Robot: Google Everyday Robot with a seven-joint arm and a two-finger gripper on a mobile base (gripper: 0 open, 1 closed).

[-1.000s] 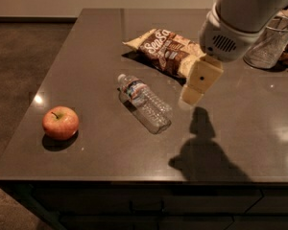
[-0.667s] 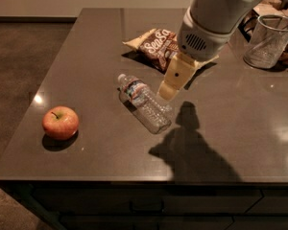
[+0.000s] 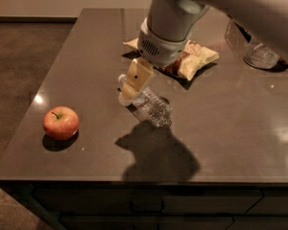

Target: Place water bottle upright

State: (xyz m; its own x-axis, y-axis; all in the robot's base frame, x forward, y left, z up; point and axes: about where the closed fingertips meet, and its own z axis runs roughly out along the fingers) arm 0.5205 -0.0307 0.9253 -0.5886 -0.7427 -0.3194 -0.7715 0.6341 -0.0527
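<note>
The water bottle point(image 3: 153, 110) is a small clear ribbed bottle lying on its side on the dark countertop point(image 3: 230, 128), near the middle. Its white cap end point(image 3: 121, 79) points to the back left. My gripper point(image 3: 127, 96) hangs from the grey wrist point(image 3: 165, 42) and sits right over the bottle's neck and label end, hiding that part. I cannot tell whether it touches the bottle.
A red apple point(image 3: 61, 122) sits at the front left of the counter. A chip bag point(image 3: 194, 60) lies behind the bottle, partly under my arm. A clear glass cup point(image 3: 258, 51) stands at the back right. The counter's front edge is close below.
My gripper has moved left and down, from beside the chip bag to over the neck end of the bottle. The bottle and the apple have not moved.
</note>
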